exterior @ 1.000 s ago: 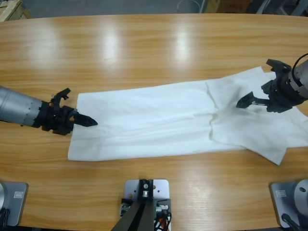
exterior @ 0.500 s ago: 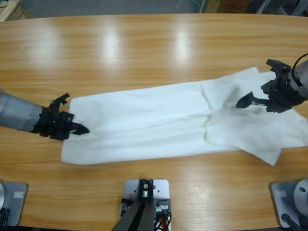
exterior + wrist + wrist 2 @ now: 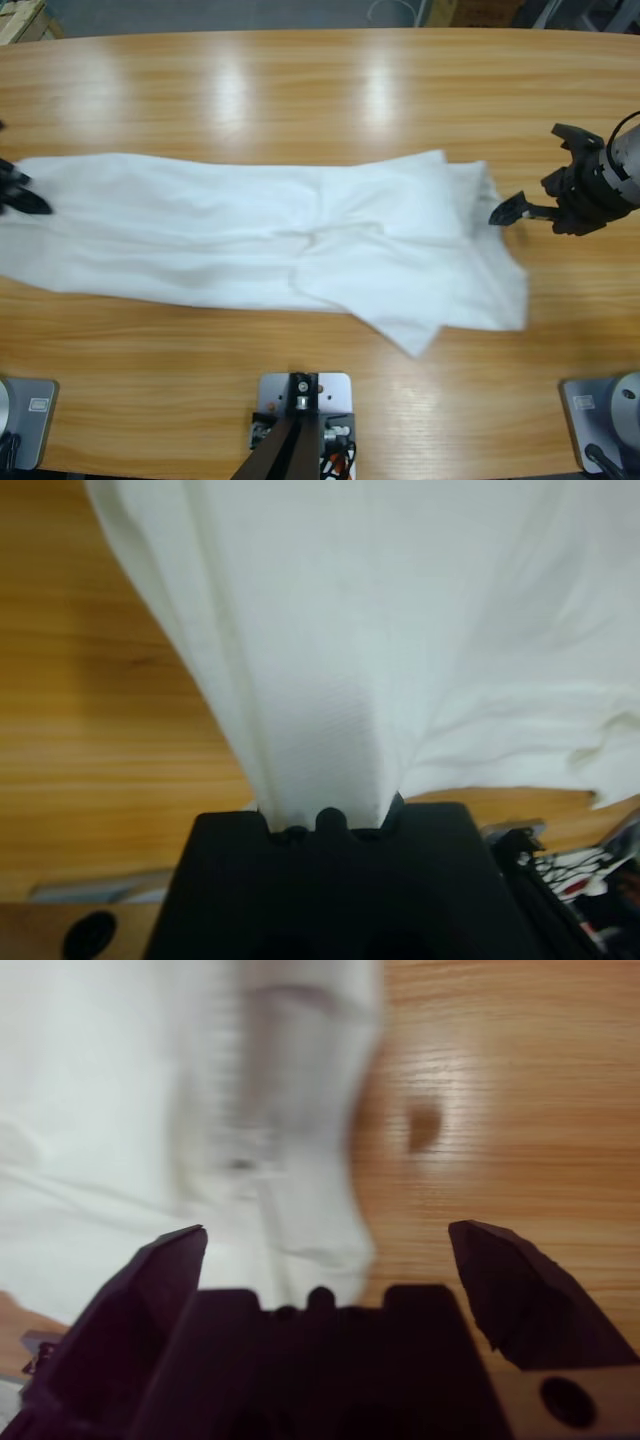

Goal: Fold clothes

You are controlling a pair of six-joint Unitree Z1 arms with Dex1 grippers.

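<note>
White cloth ran straight out from my left claw [image 3: 22, 195], clamped tight on one end of the single shirt [image 3: 270, 245]. It lay stretched lengthwise along the wooden table [image 3: 320, 90], soft and creased, bunched near its far end. My right claw [image 3: 540, 195] hung spread wide, just beside that end, holding nothing.

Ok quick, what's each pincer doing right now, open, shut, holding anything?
Left pincer: shut on the shirt.
Right pincer: open, holding nothing, beside the shirt's edge.
</note>
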